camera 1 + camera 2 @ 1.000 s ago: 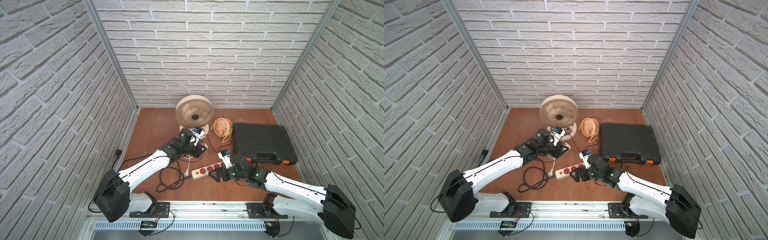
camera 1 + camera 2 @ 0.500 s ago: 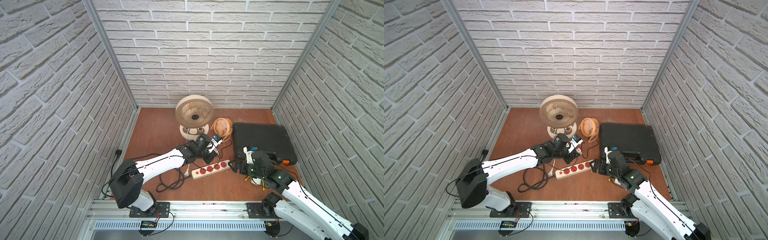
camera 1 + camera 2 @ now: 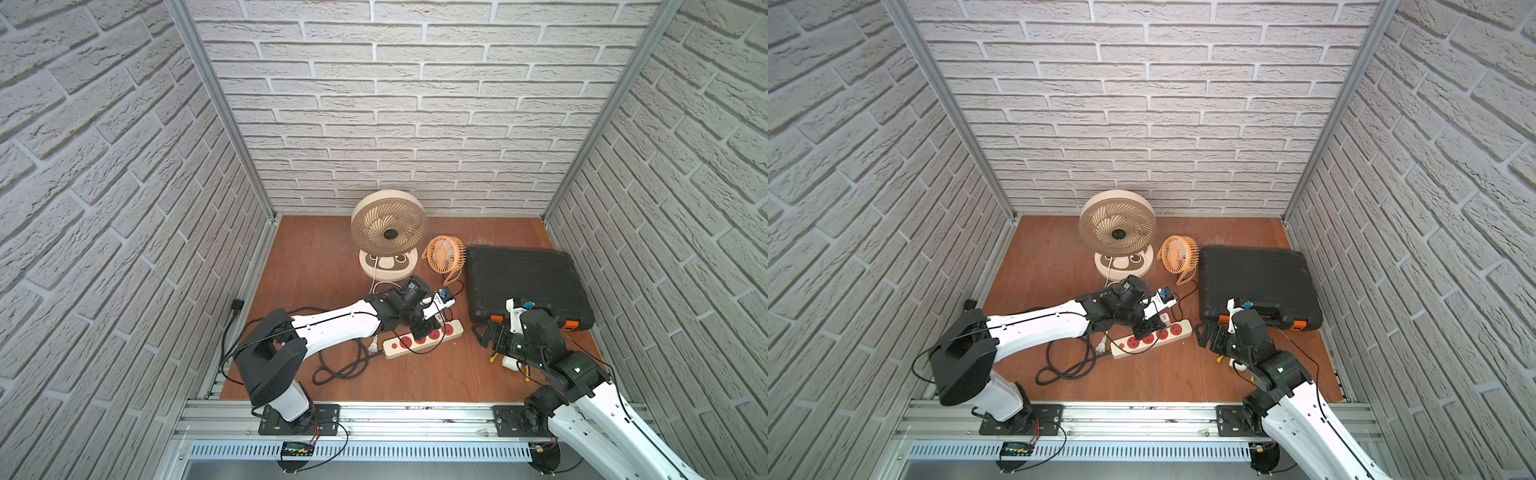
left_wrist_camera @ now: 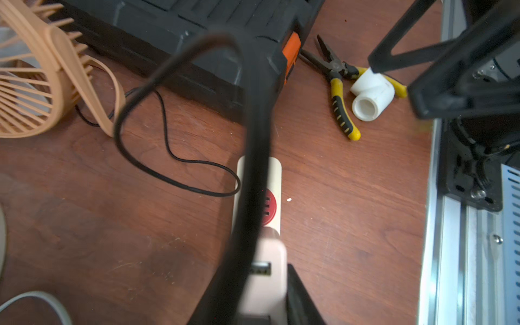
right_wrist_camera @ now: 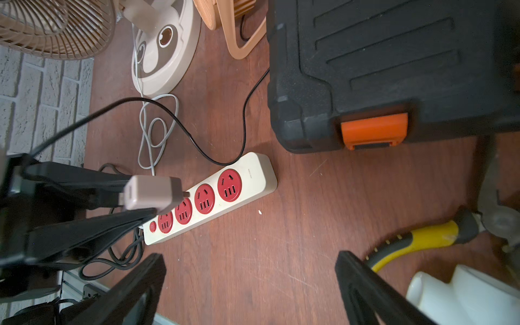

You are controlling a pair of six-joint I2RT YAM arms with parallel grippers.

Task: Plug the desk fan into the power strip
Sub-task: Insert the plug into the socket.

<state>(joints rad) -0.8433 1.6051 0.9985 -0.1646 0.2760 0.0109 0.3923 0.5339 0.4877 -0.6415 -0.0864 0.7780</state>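
A beige plug adapter [image 5: 153, 194] is clamped in the left gripper [image 5: 140, 197] just above the power strip [image 5: 253, 180] lying mid-floor, while the right gripper [image 5: 247, 289] is held wide apart, empty, near yellow-handled pliers [image 4: 342, 115].

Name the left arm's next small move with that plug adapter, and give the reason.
Probably ease the left gripper down so the beige adapter meets a red socket. It grips the adapter just above the power strip, prongs not yet in; the sockets look free, and the right gripper stands open, clear.
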